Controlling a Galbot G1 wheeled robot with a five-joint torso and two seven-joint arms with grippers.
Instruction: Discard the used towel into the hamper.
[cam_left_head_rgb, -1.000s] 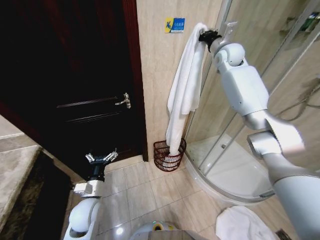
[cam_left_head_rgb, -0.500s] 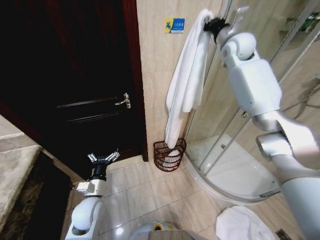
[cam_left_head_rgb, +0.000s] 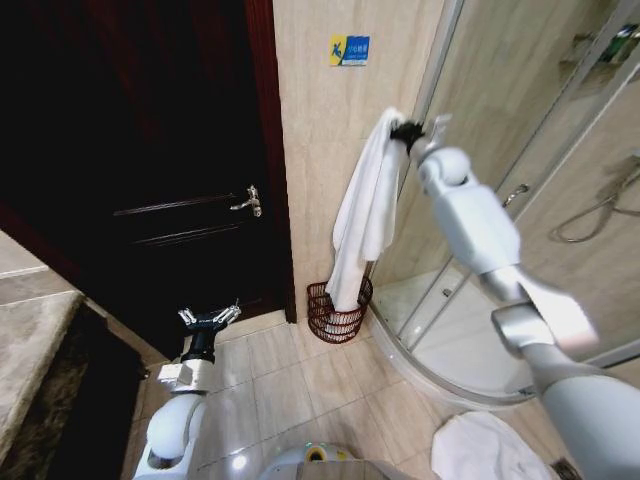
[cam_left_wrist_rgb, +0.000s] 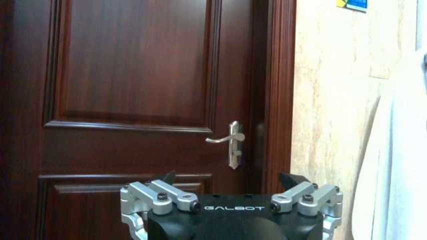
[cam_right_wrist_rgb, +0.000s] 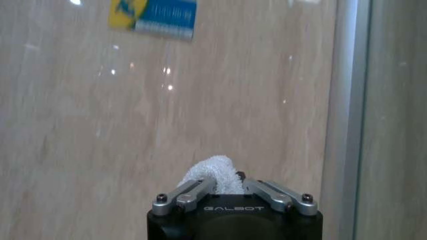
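Note:
A long white towel (cam_left_head_rgb: 365, 205) hangs from my right gripper (cam_left_head_rgb: 403, 130), which is shut on its top end against the beige wall. In the right wrist view a tuft of the towel (cam_right_wrist_rgb: 215, 172) pokes out between the closed fingers. The towel's lower end drops into the hamper (cam_left_head_rgb: 338, 310), a small dark reddish wire basket on the floor at the corner by the shower. My left gripper (cam_left_head_rgb: 208, 320) waits low near the door, open and holding nothing; its spread fingers (cam_left_wrist_rgb: 160, 192) face the door in the left wrist view, with the towel (cam_left_wrist_rgb: 400, 165) at the edge.
A dark wooden door (cam_left_head_rgb: 150, 170) with a silver handle (cam_left_head_rgb: 247, 202) stands left of the hamper. A curved glass shower enclosure (cam_left_head_rgb: 490, 330) is to the right. A white bath mat (cam_left_head_rgb: 480, 450) lies on the tiled floor near my base.
My right gripper rose with the towel, then came down well lower, so the towel's bottom now sits in the hamper. The left arm stayed put.

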